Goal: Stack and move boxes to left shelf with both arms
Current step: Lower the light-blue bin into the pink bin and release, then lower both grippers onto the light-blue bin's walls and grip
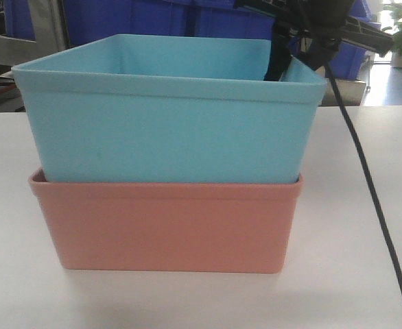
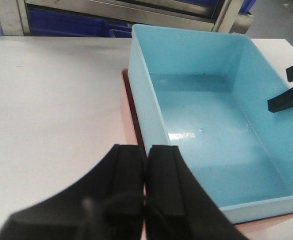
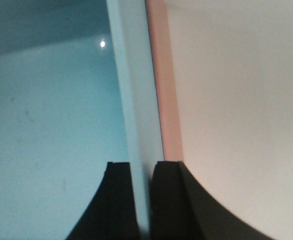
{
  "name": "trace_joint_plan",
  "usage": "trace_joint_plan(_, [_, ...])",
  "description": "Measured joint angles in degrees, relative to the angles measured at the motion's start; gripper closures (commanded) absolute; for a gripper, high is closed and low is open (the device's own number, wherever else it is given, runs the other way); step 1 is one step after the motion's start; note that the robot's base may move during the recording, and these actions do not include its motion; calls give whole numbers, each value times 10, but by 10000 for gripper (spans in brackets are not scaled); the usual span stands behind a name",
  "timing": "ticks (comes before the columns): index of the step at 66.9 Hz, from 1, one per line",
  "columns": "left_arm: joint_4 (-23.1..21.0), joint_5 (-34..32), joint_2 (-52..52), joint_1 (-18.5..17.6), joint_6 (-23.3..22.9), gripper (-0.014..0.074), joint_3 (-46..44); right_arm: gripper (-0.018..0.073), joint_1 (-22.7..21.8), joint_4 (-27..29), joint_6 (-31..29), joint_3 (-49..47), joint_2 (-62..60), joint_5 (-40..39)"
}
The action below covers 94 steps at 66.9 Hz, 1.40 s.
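So the right gripper (image 3: 141, 167) clamps the blue bin (image 1: 167, 130) wall, left gripper (image 2: 146, 150) closed on nothing, pink bin (image 1: 167, 229) underneath.

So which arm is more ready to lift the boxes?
Right, I think. The right gripper pinches a wall of the blue box; the left gripper is shut above the table, holding nothing.

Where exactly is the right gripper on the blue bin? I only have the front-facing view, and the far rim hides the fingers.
Observer: In the right wrist view the right gripper pinches the light-blue bin wall, one finger inside and one outside by the salmon-pink bin rim.
Operator: Left gripper?
Observer: In the left wrist view the left gripper is shut with nothing between its fingers, and it isn't gripping either bin.
Operator: Anything inside the blue one?
Observer: Nothing. Only the right gripper's finger reaches in.
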Motion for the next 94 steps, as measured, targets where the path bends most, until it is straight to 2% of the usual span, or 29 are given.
trace_joint_plan(6, [0,0,0,0,0,598,0,489,0,-1,0,0,0,-1])
trace_joint_plan(11, [0,0,0,0,0,598,0,423,0,-1,0,0,0,-1])
trace_joint_plan(17, [0,0,0,0,0,598,0,245,0,-1,-10,0,0,-2])
trace_joint_plan(25, [0,0,0,0,0,598,0,-57,0,3,-23,0,0,-9])
trace_joint_plan(27, [0,0,0,0,0,598,0,-90,0,3,-24,-1,0,-9])
trace_joint_plan(32, [0,0,0,0,0,598,0,-62,0,3,-27,-1,-1,-9])
trace_joint_plan(52, [-1,0,0,0,0,596,0,-54,0,-4,-52,-1,-49,-5])
trace_joint_plan(58, [-1,0,0,0,0,578,0,-54,0,-11,-78,-1,-72,-2])
trace_joint_plan(65, [-1,0,0,0,0,442,0,-54,0,-14,-118,-1,-95,-2])
trace_joint_plan(74, [-1,1,1,0,0,156,0,-54,0,-15,-160,-1,-105,-1])
trace_joint_plan(78, [-1,7,9,0,0,86,-4,-54,0,-15,-172,-1,-105,-1])
trace_joint_plan(82, [-3,29,26,0,0,56,-19,-54,0,-15,-185,-1,-105,-1])
trace_joint_plan(94, [-5,115,110,0,0,56,-89,-54,0,-18,-194,-1,-105,-1])
